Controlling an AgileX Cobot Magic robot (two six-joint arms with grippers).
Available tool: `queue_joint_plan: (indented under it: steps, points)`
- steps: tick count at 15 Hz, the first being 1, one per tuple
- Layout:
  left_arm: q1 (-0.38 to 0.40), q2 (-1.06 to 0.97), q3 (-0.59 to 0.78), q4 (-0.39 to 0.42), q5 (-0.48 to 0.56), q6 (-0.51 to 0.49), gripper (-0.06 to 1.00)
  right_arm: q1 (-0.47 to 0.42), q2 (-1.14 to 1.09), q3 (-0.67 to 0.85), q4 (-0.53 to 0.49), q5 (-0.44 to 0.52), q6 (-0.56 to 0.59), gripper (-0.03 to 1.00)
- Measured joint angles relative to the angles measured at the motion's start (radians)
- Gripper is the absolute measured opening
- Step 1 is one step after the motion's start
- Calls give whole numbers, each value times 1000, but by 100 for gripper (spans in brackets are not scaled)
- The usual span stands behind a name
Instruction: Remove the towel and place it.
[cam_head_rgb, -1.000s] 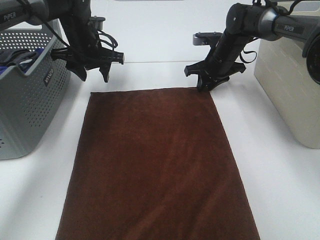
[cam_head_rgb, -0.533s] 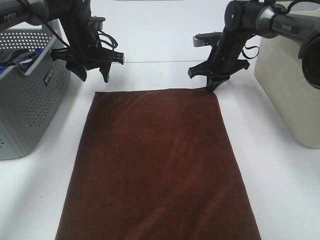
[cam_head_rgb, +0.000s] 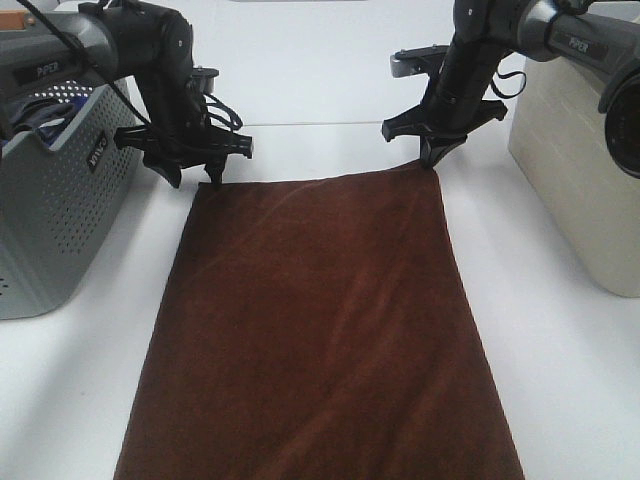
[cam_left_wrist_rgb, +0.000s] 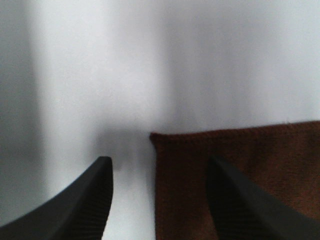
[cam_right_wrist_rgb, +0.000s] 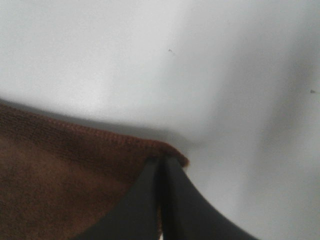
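Two arms work the far edge of the towel (cam_head_rgb: 315, 330), which lies flat and lengthwise on the white table (cam_head_rgb: 560, 380). In the high view we see the right gripper (cam_head_rgb: 432, 160) closed on the far right corner, where a second ago its jaws stood apart just above the cloth; the hem now rises slightly toward it. The left gripper (cam_head_rgb: 195, 178) has come down from beside the grey basket (cam_head_rgb: 60, 200) to the far left corner. We judge one corner secured and the other about to be taken, so the lift has not begun. In the left wrist view the left gripper (cam_left_wrist_rgb: 159, 170) shows jaws well apart, one over bare table (cam_left_wrist_rgb: 150, 65) and one over the towel (cam_left_wrist_rgb: 240, 175), with the corner between them and nothing gripped. In the right wrist view the right gripper (cam_right_wrist_rgb: 160, 170) has its fingers pressed together on the towel (cam_right_wrist_rgb: 60, 180) just inside the corner hem. For edges and room, the towel's long sides run clear of the basket and of the beige bin (cam_head_rgb: 580, 170). Open table lies beyond the far edge and along the right side, and the near end passes out of frame.
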Motion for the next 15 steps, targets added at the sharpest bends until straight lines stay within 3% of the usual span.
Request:
queue_joint_plan:
  steps: [5, 7, 9, 12, 15]
  points:
    - [0, 31, -10, -12, -9, 0, 48, 0, 0, 0, 0, 0, 1, 0]
    - [-1, 31, -11, -28, -30, 0, 30, 0, 0, 0, 0, 0, 1, 0]
    - [-1, 32, -11, -31, -53, 18, 1, 0, 0, 0, 0, 0, 1, 0]
    - [-1, 38, -28, -11, -56, 40, 0, 0, 0, 0, 0, -14, 1, 0]
    - [-1, 54, -90, 8, -142, 40, 0, 0, 0, 0, -18, -115, 1, 0]
